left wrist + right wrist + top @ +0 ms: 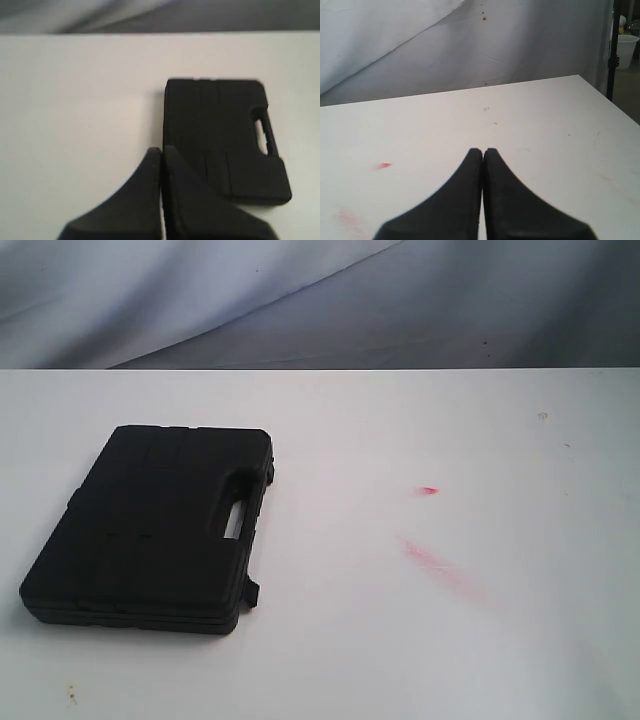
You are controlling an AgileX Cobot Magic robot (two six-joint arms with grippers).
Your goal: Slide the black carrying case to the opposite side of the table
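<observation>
table (420,640) bears case (150,530) (exterior, left wrist only)

Behind everything you have a grey-white cloth (300,300) hung as a backdrop, slack, with long soft folds running slantwise across it. In the right wrist view you can pick out a few small dark-red specks (484,18) on the cloth, some high up and one low near its bottom hem. Just past the cloth's side edge stands a thin black pole (613,50), upright. Beyond the pole, farther from the cloth, you see a white bucket (628,47) and a strip of grey floor (626,95). What sits at the bucket's rim is too blurred to name.
</observation>
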